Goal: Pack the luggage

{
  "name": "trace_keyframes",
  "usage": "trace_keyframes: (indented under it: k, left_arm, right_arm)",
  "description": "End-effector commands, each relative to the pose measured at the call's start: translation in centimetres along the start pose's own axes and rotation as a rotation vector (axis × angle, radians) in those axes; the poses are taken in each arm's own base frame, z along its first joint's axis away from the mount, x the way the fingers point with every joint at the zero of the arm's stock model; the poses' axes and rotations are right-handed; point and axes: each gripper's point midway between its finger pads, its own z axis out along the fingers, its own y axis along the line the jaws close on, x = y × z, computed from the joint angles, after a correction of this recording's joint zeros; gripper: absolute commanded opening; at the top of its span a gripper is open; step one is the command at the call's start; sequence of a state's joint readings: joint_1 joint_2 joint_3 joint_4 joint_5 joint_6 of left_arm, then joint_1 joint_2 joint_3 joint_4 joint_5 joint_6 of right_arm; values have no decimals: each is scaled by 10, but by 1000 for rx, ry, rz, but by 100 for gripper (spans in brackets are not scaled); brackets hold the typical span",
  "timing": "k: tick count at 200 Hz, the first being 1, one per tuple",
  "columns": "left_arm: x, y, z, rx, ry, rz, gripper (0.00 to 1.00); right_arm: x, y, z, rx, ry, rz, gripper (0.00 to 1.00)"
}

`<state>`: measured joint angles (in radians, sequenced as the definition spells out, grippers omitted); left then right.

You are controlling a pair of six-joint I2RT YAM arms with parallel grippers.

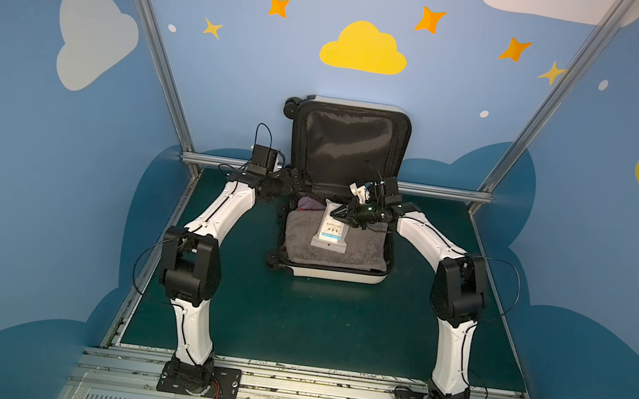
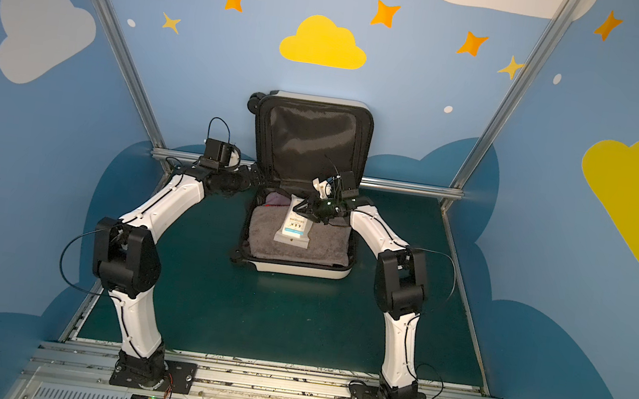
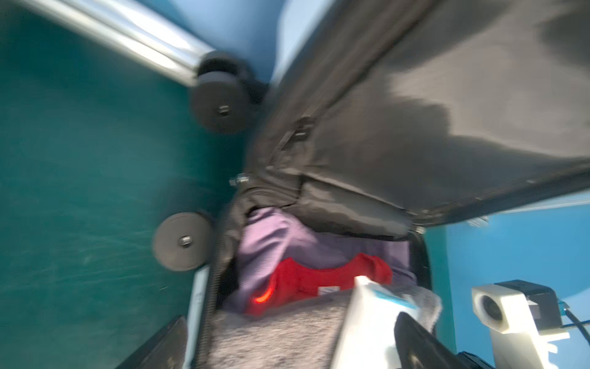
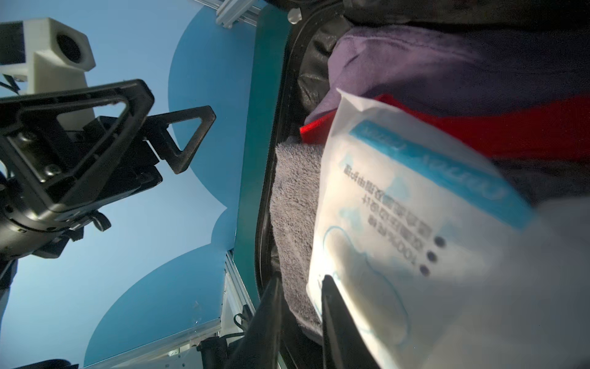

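Note:
The luggage (image 1: pixel 335 274) (image 2: pixel 300 270) lies open at the back in both top views, its black-lined lid (image 1: pixel 348 145) upright against the wall. Inside are a grey towel (image 1: pixel 299 246) (image 4: pixel 293 191), purple cloth (image 3: pixel 274 233) and red cloth (image 3: pixel 319 278). A white wipes pack (image 1: pixel 331 231) (image 2: pixel 294 228) (image 4: pixel 399 223) with a blue label rests on the towel. My right gripper (image 1: pixel 336 212) (image 2: pixel 299 207) (image 4: pixel 301 281) hangs over the pack's far end, jaws a little apart, one finger against the pack's edge. My left gripper (image 1: pixel 295 182) (image 4: pixel 178 102) (image 3: pixel 287 348) is wide open beside the hinge corner, holding nothing.
Black wheels (image 3: pixel 220 105) stick out at the suitcase's left side. An aluminium rail (image 1: pixel 230 163) runs along the back of the green table (image 1: pixel 313 325). Blue walls close in the left, right and back. The left wrist view is blurred.

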<state>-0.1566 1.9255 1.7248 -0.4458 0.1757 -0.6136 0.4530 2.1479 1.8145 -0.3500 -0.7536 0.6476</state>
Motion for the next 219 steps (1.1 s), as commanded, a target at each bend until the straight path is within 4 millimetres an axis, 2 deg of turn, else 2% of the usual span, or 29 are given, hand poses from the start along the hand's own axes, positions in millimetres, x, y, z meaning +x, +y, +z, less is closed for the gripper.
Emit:
trace_keyframes:
  k: [1,50,68,99,148,187,219]
  left_arm:
    - [-10,-14,-20,58,-37,16,99]
    - [-16,-11,-27,69,-48,10,99]
    - [-16,-16,-30,101,-37,12,99]
    - [-17,-21,-31,123,-31,19,99]
    - [-27,-20,-25,137,-39,35,99]
    - [-45,-18,-31,154,-85,55,99]
    - [-69,-20,-40,198,-156,79,99]
  right_arm:
    - [-4,-10,12,3,5,15,24]
    - [0,-50,26,51,31,108,24]
    - [0,-52,25,32,40,130,24]
    - [-9,-31,11,-10,21,91,25]
    - [-28,26,-28,-127,-3,9,27]
    - [-42,70,-74,-183,-70,-97,38]
    - [-63,79,-128,-153,-205,-162,52]
